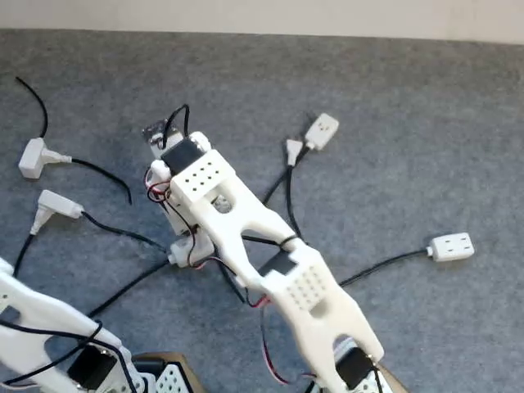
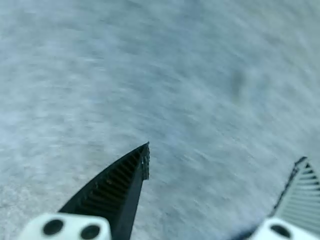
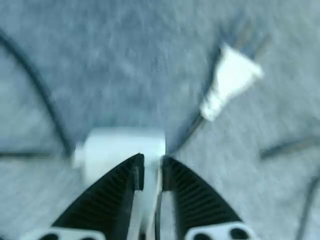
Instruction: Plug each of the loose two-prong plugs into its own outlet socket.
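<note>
The right pincer (image 3: 152,159) is low over the grey mat (image 1: 409,82) at a white connector, jaws nearly shut but not holding the piece, which lies on the mat. Plug or socket: cannot tell, as the prongs or slots face away. A loose plug (image 3: 232,77) lies near, ahead of the tips and off to one side, untouched.

In the high view the same pincer (image 1: 160,139) sits at the far end of its arm. One socket (image 1: 322,131) lies well apart from it, with a small plug (image 1: 294,151) just beside that socket, not inserted. The second socket (image 1: 451,246) lies farther off. An angled plug (image 1: 33,157) and a second angled plug (image 1: 51,205) lie well apart on the pincer's other side, both unplugged.

The left pincer (image 2: 224,152) has its jaws spread wide with nothing between them and bare mat beneath, and it is moving.

Hard to read: a white piece (image 1: 176,254) under the right arm, half covered by wires, type unclear. The left arm is cut off at the frame edge.
</note>
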Robot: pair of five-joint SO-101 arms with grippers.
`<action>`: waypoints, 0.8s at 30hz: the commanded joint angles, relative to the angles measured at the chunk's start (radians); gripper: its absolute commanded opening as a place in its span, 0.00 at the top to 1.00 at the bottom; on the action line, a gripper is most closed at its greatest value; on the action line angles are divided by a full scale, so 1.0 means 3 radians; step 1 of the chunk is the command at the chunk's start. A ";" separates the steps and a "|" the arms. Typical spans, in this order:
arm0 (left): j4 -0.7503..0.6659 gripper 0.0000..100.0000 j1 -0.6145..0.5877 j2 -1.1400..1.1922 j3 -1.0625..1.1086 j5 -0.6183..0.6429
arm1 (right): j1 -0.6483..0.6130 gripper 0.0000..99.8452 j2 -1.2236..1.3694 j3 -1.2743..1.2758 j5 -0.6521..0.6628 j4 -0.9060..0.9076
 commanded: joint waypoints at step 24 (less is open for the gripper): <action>0.0977 0.58 0.2401 -0.2100 0.2064 -0.1463 | 0.1409 0.67 -0.3910 0.2105 0.0823 -0.0141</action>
